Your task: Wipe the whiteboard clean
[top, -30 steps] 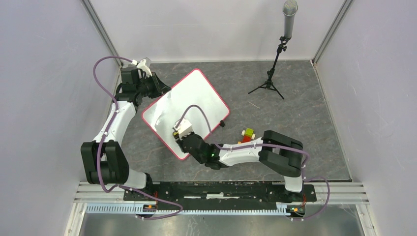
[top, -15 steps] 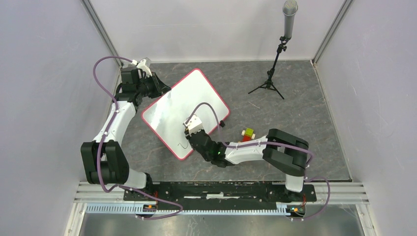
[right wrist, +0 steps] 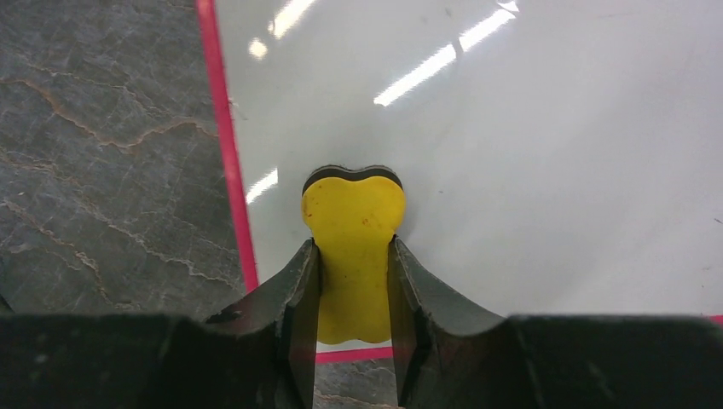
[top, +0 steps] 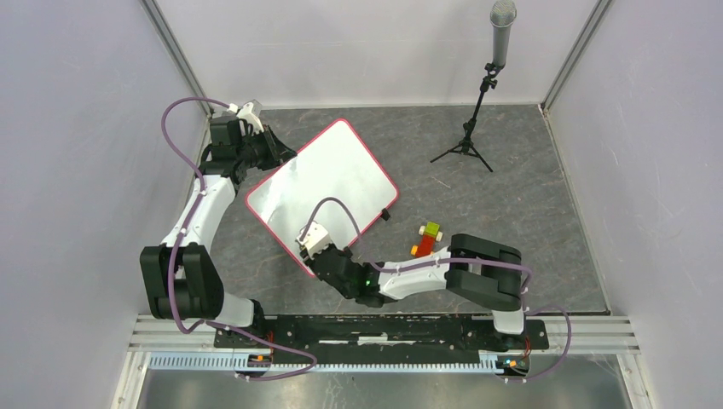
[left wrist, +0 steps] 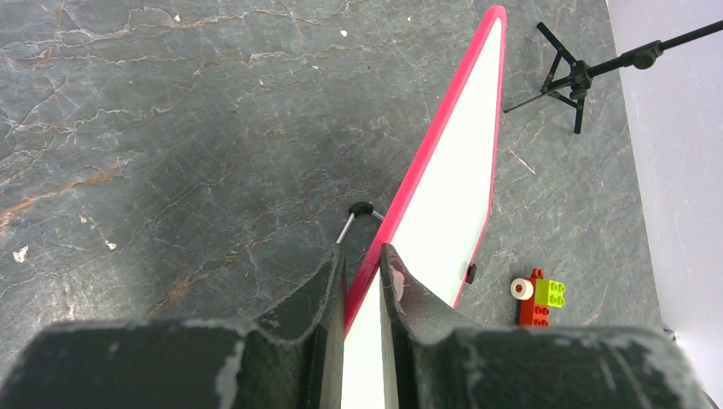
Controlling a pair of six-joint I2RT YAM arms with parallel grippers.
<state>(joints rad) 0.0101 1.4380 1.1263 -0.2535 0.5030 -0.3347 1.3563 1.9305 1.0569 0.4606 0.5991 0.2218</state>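
— How do the arms stand?

— The left arm reaches up the left side of the table (top: pixel 529 196), forearm pointing away from its base. The left gripper (left wrist: pixel 362 273) sits at the far-left edge of the whiteboard (top: pixel 328 183), and its fingers (left wrist: pixel 320 285) are pinched on the red rim, one on each face of the board.

— And the right?

— Its elbow is folded on the right and the forearm runs low and leftward. The right gripper (right wrist: pixel 354 247) is over the board's near corner, clamped on a yellow eraser (right wrist: pixel 354 209). The eraser's dark pad appears to lie against the white surface, just inside the rim.

— Where is the board?

— Left of the table's centre, turned like a diamond. From the left wrist it shows almost edge-on, with a thin black-tipped leg (left wrist: pixel 358 209) beside its rim.

— Anything around it?

— A small stack of toy blocks (top: pixel 426 237), red and green, lies near the board's right corner, apart from it and just above the right forearm. A black clip foot (top: pixel 386 213) sits on the rim there. A microphone stand (top: pixel 467 145) is at the far right, well apart from both arms.
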